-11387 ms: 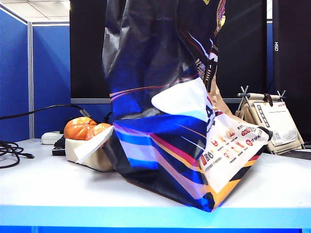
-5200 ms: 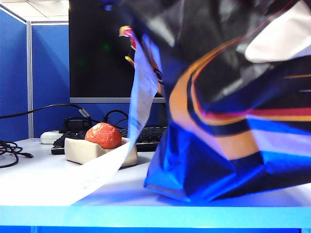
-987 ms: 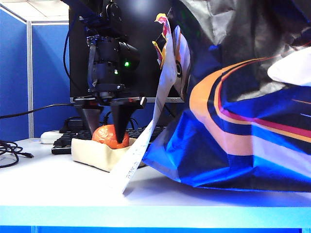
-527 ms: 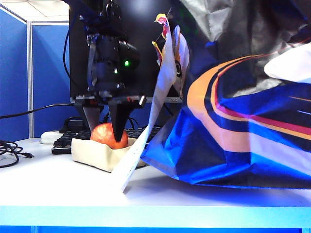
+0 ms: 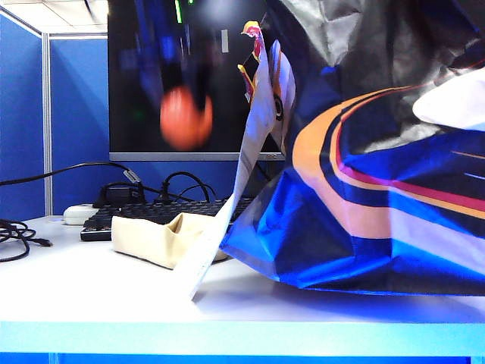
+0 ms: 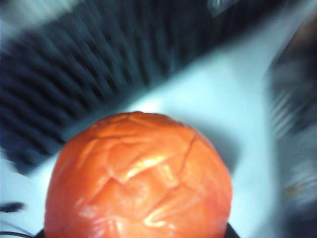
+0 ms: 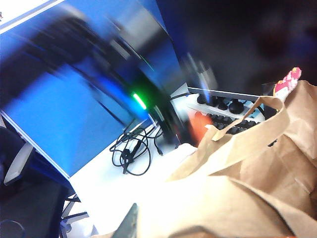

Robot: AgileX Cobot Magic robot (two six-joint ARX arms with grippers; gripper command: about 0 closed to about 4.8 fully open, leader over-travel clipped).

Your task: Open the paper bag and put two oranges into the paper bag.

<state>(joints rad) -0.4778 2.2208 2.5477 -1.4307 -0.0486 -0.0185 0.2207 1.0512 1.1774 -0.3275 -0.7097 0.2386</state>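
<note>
An orange [image 5: 186,118] hangs blurred in the air, high above the cream tray [image 5: 148,236], with my left gripper [image 5: 186,80] shut on it from above. The ribbed orange [image 6: 138,176] fills the left wrist view, and the left gripper [image 6: 134,232] shows only as dark finger edges at its sides. The big glossy black and blue paper bag [image 5: 371,182] leans over the table's right side. Its brown inside [image 7: 237,193] and a handle [image 7: 247,131] show in the right wrist view. There my right gripper [image 7: 143,229] is shut on the bag's rim, with one grey finger visible.
A black keyboard [image 5: 189,209] and cables [image 5: 15,235] lie behind and left of the tray, below a dark monitor [image 5: 136,114]. A pale strip of the bag [image 5: 227,205] slants down to the table beside the tray. Blue partition walls stand at the left.
My left gripper has risen fast with the orange, lifting it out of the tray, which now lies empty. The bag has shifted to the right and the right arm has risen.
</note>
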